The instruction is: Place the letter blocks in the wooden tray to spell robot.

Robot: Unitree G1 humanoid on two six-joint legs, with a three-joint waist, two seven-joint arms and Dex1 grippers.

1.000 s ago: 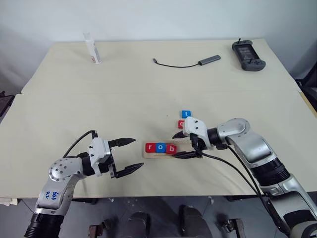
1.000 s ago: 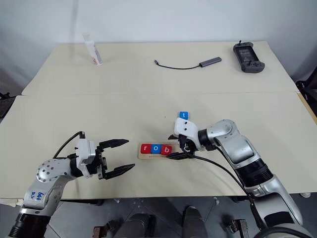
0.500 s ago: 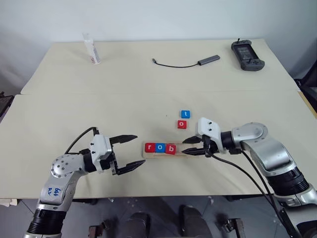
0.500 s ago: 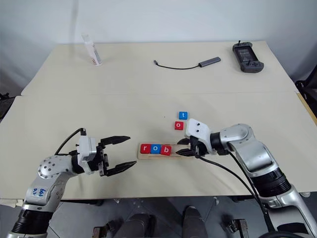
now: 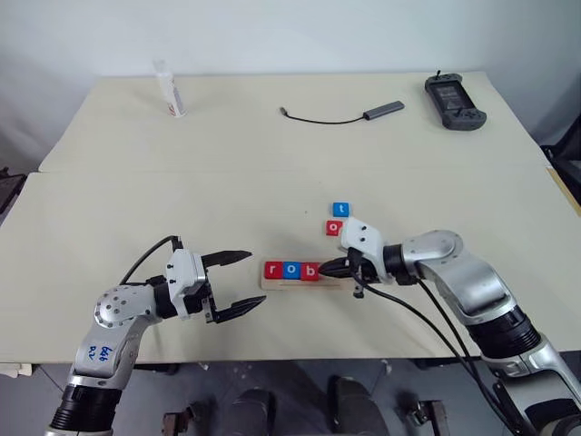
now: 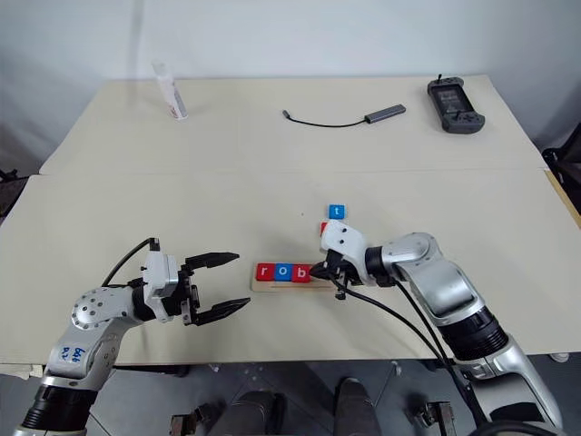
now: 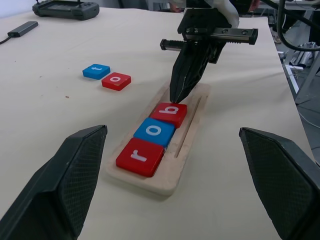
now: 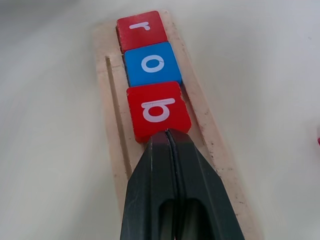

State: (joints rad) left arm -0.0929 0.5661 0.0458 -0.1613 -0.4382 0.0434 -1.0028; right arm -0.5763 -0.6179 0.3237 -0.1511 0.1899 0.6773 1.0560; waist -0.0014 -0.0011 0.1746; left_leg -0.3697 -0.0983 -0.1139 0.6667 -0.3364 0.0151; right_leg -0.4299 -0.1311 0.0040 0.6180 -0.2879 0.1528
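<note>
Worktop (image 5: pixel 136 200): pale beige, spans most of the frame.
Wooden tray (image 5: pixel 343 282): lower centre, lying crosswise.
Right tool (image 7: pixel 176 95): fingers pressed together, holding nothing, tips touching the near edge of the red b block (image 8: pixel 157 110) in the tray.
Left tool (image 5: pixel 238 281): lower left, fingers spread apart, empty, well clear of the tray.
Blocks in tray: red r (image 8: pixel 141 30), blue o (image 8: pixel 151 63), then b, side by side.
Loose blocks: red o (image 7: pixel 116 80) and blue t (image 7: pixel 96 71), just beyond the tray, centre of frame.
</note>
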